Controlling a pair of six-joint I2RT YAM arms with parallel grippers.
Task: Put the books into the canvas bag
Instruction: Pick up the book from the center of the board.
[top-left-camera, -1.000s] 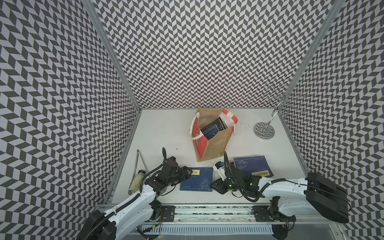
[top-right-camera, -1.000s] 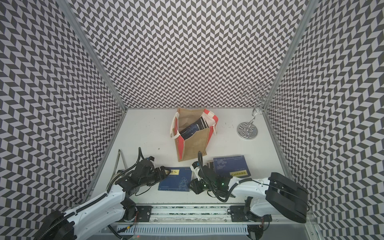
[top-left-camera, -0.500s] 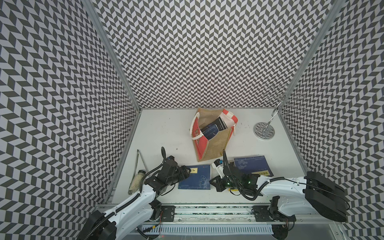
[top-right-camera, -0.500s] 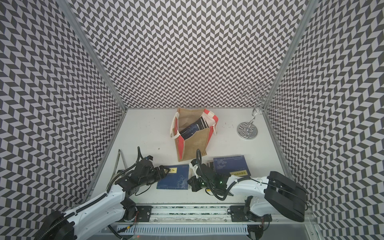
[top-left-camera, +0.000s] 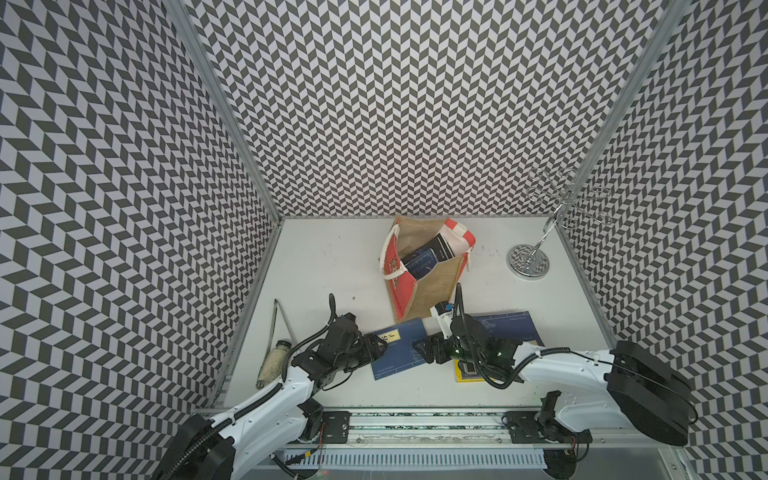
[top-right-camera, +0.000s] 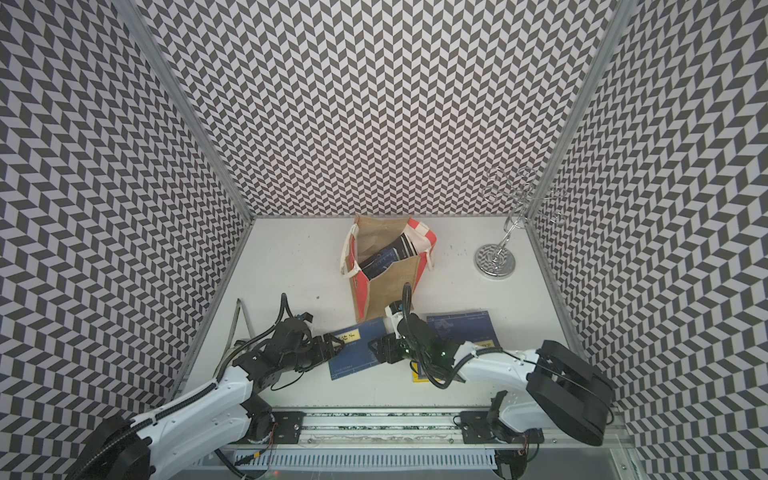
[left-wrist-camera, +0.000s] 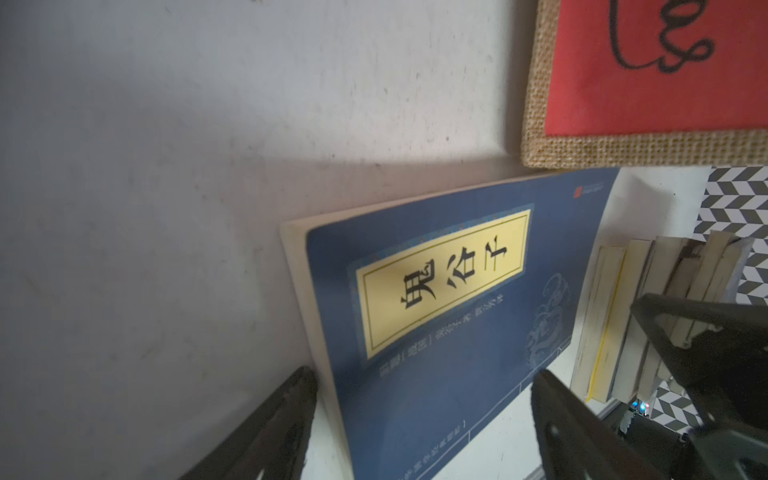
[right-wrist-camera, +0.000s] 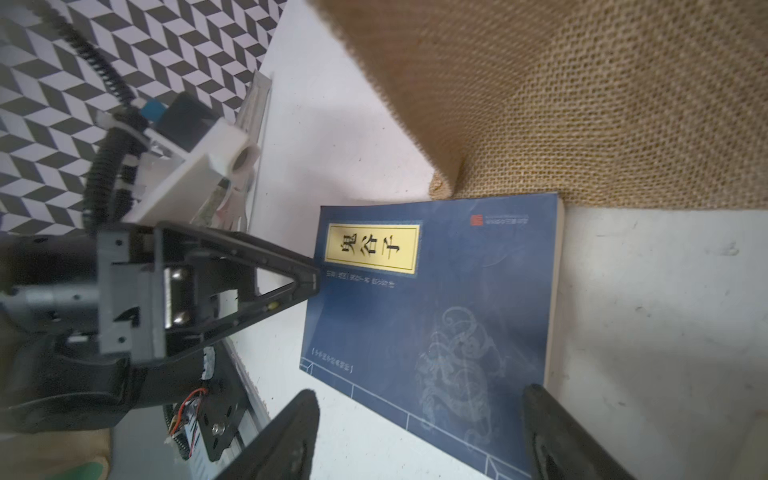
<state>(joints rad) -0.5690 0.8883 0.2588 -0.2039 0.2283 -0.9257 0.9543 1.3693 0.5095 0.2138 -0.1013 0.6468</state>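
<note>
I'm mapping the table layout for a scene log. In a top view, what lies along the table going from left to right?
In a top view: bottle → left gripper → navy book → right gripper → stack of books; farther back, canvas bag → metal stand.

Both arms low, L gripper (top-left-camera: 380, 348) fingers apart, R gripper (top-left-camera: 417, 348) fingers apart
</note>
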